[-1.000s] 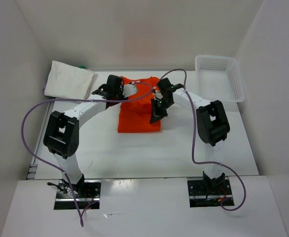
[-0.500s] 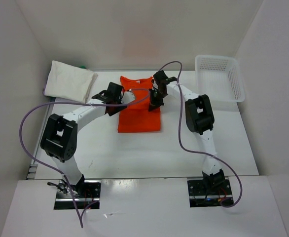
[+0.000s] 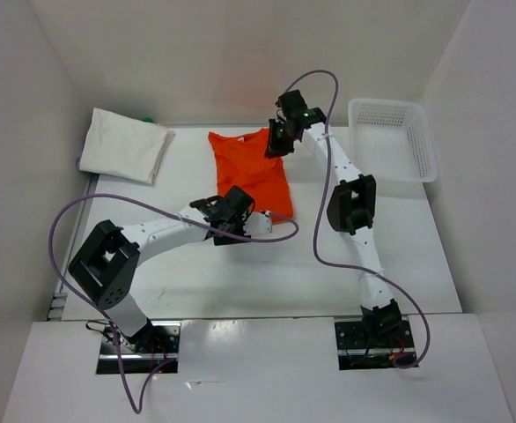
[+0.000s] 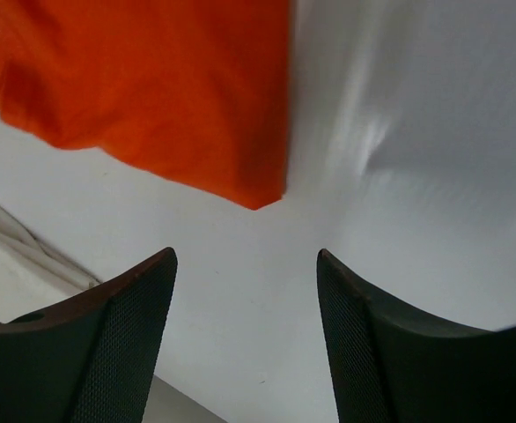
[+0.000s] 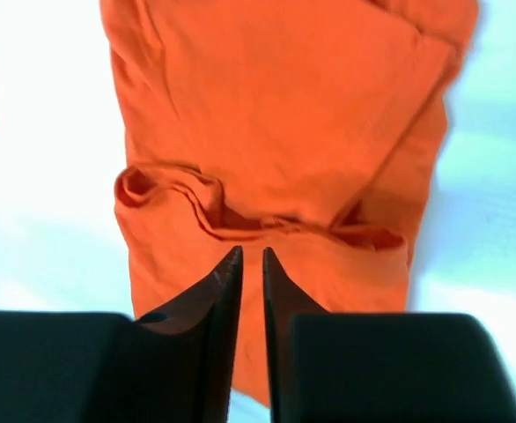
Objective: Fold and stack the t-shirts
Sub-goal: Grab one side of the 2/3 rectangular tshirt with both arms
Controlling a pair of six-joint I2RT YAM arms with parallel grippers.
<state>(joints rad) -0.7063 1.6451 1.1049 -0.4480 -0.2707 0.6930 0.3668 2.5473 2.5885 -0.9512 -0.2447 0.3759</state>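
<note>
Wrist view: right gripper [image 5: 251,252] nearly shut and empty above orange-red t-shirt [image 5: 276,132].

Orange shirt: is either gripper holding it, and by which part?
Neither: the right gripper is nearly shut and empty above the orange shirt. The left gripper is open and empty, just off a corner.

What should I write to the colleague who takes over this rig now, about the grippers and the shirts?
Left gripper: open, empty, over bare table, just short of the orange shirt corner.
Right gripper: nearly shut and empty, above the orange shirt.
Things: orange shirt partly folded, askew, mid-table; white shirt folded at far left, a bit of green behind it; basket far right.
Done: white shirt folded.
Left: finish folding the orange shirt, then stack it.
</note>
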